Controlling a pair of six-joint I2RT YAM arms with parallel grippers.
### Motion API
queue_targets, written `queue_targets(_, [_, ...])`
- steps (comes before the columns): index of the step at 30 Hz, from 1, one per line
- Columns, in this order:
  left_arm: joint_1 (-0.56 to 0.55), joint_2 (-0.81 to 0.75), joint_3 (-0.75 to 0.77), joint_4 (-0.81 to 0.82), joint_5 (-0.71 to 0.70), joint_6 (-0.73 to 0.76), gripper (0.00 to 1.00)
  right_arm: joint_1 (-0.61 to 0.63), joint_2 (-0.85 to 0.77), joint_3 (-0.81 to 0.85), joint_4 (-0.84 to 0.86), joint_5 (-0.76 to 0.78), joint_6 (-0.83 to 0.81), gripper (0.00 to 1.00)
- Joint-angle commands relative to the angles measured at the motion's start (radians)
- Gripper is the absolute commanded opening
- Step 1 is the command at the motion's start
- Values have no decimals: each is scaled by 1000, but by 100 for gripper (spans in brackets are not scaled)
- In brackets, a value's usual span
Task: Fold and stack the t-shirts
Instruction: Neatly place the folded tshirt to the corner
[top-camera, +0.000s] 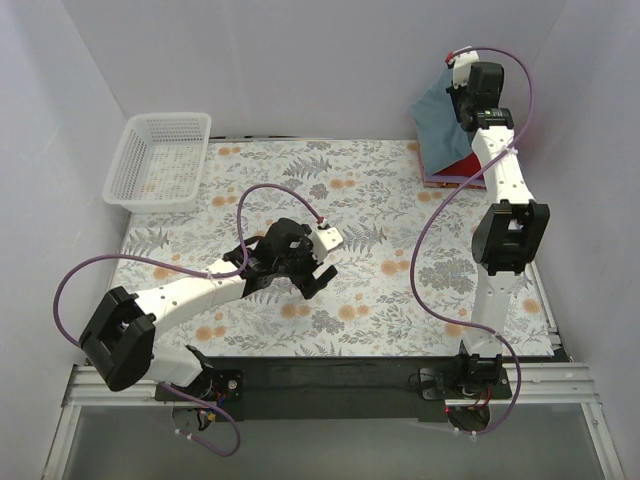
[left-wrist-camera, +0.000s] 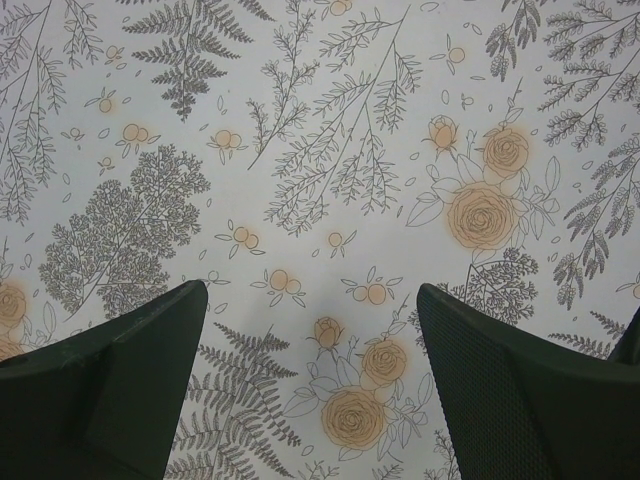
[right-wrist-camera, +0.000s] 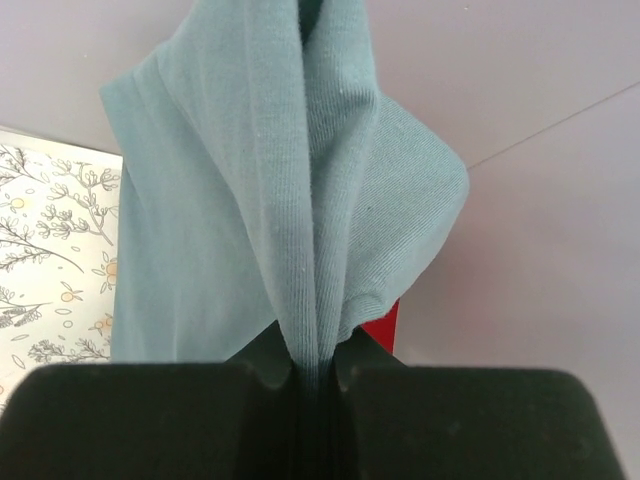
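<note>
Slate-blue cloth is hanging from my right end effector, which is clenching a bunched ridge of the blue shirt in the upper right of the overhead frame. In the right wrist view the shirt is running straight down between the fingers, so I am reading that end effector as grasping it firmly. The shirt is drooping folded, lifted off the bench.

Below it, at the far right corner, a red shirt is lying as a flat square, with what I am taking for a thin pink shirt showing as an edge beneath it. I am judging the task as partly done: a small stack is sitting there, while the blue shirt is already folded and being added on top.

My left end effector is hovering released over the middle of the flowered cloth, fingers wide apart and gripping nothing; the left wrist view is showing only print between them.

At the upper left a white mesh basket is standing, and I am seeing nothing inside it.
</note>
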Motion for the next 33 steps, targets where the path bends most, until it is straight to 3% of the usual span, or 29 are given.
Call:
queue_targets(1, [-1,3,44,-11,-2,10,86,-5,-3,7,117,-15,-21,1])
queue_targets(9, [-1,15,50,-20,-8,15,86,-22,31,-10,120,-15,5,1])
queue_targets(20, [-1,50,76,-40,-13,18,86,-136,74,-50,119,-72,49,2])
queue_targets(22, [-1,59,87,-46,-17,20,86,-149,86,-41,122,-74,36,34])
queue_targets(23, [-1,61,91,-56,-25,18,86,-155,100,-36,126,-60,33,74])
queue_targets(24, [-1,64,102,-62,-30,15,86,-160,105,-17,126,-52,29,91])
queue_targets(25, [-1,64,107,-68,-33,6,86,-170,111,-4,131,-48,25,98])
queue_targets(29, [17,53,147,-124,-16,-60,86,-199,87,39,137,-86,13,98])
queue_targets(33, [137,37,206,-178,120,-167,86,-203,4,11,136,-141,-17,98])
